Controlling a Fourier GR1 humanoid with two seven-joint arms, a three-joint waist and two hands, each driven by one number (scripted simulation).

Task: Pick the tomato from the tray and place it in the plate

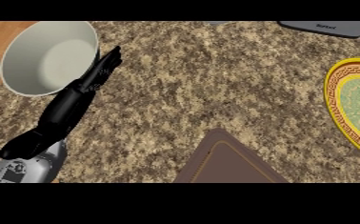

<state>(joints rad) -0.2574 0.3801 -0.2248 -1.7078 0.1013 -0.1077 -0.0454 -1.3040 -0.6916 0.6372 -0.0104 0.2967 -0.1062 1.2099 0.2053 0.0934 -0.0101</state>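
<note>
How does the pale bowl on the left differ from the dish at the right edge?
The bowl is plain cream-white; the plate has a yellow patterned rim and a greenish centre. The bowl is deep with high walls; the plate is shallow. The bowl shows almost whole, with the left hand stretched out beside it; the plate is cut off by the view's right edge. Both are round.

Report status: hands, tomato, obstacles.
Left hand open by bowl; right hand out of view. Tomato not visible. No obstacle seen between tray and plate.
</note>
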